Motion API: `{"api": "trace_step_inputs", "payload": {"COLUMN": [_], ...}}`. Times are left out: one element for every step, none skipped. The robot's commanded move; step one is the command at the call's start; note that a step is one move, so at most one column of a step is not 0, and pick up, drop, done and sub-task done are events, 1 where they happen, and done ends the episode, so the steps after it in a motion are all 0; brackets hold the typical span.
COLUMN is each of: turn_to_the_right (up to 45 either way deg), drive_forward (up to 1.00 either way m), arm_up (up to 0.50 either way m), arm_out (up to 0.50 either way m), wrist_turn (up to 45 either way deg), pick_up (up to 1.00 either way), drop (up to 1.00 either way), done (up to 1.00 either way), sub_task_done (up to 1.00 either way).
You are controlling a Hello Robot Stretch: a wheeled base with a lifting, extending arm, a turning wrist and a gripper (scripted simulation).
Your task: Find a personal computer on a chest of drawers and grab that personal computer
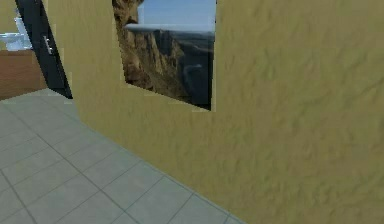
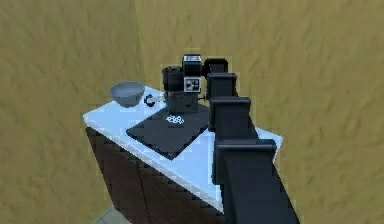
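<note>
one flat dark personal computer [image 2: 170, 128] lies mid-frame on the chest of drawers' [image 2: 125, 175] white surface [image 2: 105, 118], with the gripper [image 2: 167, 86] at its upper edge, likely lining up a grasp, though whether it holds anything i cannot tell.

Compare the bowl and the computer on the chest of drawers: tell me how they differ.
Colour: the bowl is pale grey; the computer is nearly black with a small light mark on top. Shape: the bowl is round and hollow, rising from the surface; the computer is a flat rectangular slab. Place: the bowl sits toward the arm side view's left; the computer lies mid-top, nearer the arm. Both rest on the chest's white top.
</note>
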Motion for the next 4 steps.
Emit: {"api": "trace_step_inputs", "payload": {"turn_to_the_right": [0.0, 0.0, 0.0, 0.0], "drive_forward": [0.0, 0.0, 0.0, 0.0], "arm_up": [-0.24, 0.0, 0.1, 0.0], "arm_out": [0.0, 0.0, 0.0, 0.0], "wrist_turn": [0.0, 0.0, 0.0, 0.0], "pick_up": [0.0, 1.0, 0.0, 0.0], "drop": [0.0, 0.0, 0.0, 0.0], "done": [0.0, 0.0, 0.0, 1.0], "sub_task_done": [0.0, 0.0, 0.0, 0.0]}}
